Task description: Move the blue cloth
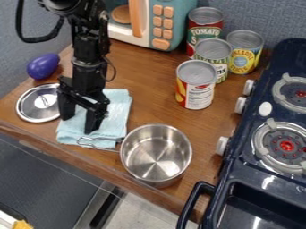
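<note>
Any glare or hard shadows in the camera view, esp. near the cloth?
Camera view: bright streaks inside the steel pot, highlights on the metal lid, glints on the navy stove; no obvious glare on the blue cloth; black gripper reads dark against it; no clear hard-edged shadow on the cloth.

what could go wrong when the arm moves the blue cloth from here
The pot's handle lies over the cloth, so pulling the cloth may drag or turn the pot. The pot stands near the counter's front edge and might go over it. The lid lies right beside the gripper and could get bumped.
</note>
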